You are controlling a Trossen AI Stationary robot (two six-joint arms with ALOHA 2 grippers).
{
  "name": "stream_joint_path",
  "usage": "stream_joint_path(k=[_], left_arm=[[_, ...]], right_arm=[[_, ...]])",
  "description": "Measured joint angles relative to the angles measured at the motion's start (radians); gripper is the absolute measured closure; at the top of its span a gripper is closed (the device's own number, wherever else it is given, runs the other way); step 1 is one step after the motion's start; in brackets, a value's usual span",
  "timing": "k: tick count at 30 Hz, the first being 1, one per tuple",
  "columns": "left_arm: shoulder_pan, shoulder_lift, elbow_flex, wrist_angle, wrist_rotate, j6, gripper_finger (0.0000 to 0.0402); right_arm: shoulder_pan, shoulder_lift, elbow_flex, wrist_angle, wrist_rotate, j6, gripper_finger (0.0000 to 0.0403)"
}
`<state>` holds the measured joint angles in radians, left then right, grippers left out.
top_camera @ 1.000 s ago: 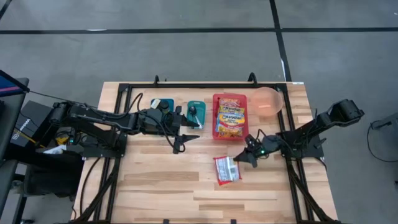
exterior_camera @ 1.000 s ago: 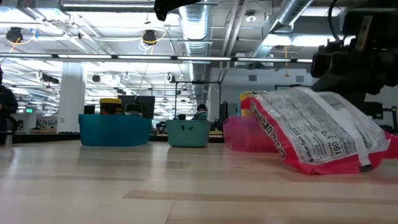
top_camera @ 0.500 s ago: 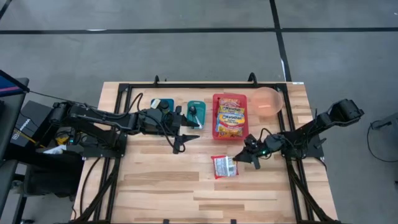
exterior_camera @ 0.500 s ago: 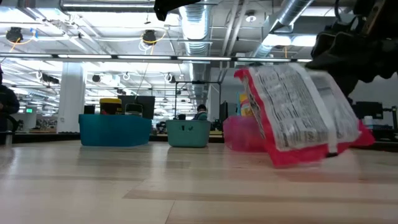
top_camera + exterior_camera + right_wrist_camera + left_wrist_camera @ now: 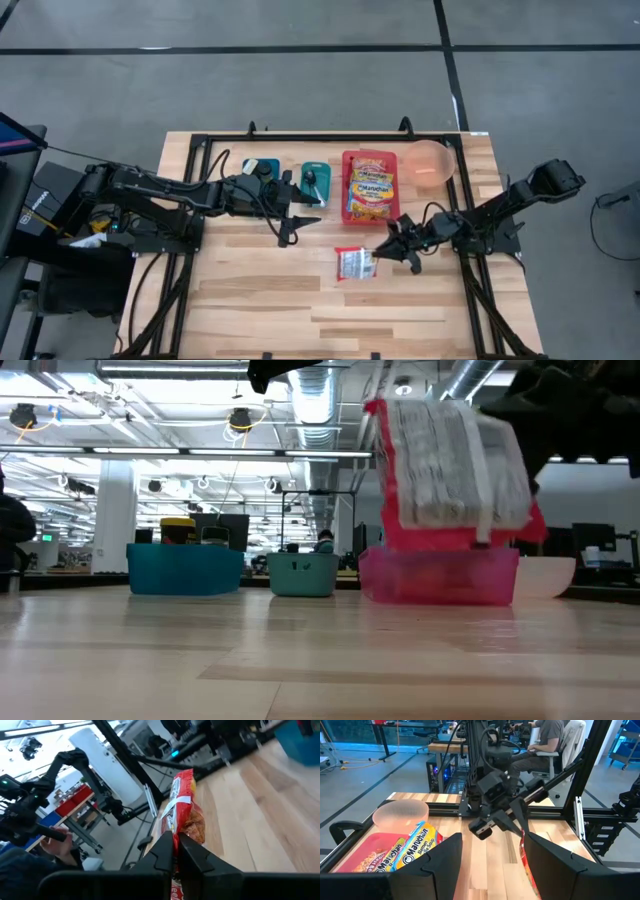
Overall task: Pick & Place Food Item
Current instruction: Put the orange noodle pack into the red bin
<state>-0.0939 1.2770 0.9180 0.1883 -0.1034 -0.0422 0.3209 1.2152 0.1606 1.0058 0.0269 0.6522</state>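
Stretching across the middle of the high view was the pale wooden table point(image 5: 250, 290), framed by black rails and set on a grey floor crossed by dark lines. At table height, the room behind was an open workshop with ceiling pipes and hanging lamps, and a seated person point(image 5: 547, 742) showed at the top of the left wrist view.

The right claw point(image 5: 386, 247) sat lower right of centre, pinching the red ramen packet point(image 5: 356, 263) by its edge. Against a second ago, the packet had come up off the boards: then it lay slumped on the wood, now it hung clear above the table, in front of the red bin point(image 5: 438, 576), and had shifted slightly left. The left claw point(image 5: 290, 227) waited left of centre with its fingers spread, unmoved, beside the teal containers point(image 5: 262, 166).
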Motion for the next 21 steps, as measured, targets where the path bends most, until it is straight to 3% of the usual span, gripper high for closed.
stream_joint_path(k=[21], left_arm=[[0.000,0.000,0.000,0.000,0.000,0.000,0.0192]], right_arm=[[-0.161,0.000,0.149,-0.109,0.026,-0.149,0.0392]])
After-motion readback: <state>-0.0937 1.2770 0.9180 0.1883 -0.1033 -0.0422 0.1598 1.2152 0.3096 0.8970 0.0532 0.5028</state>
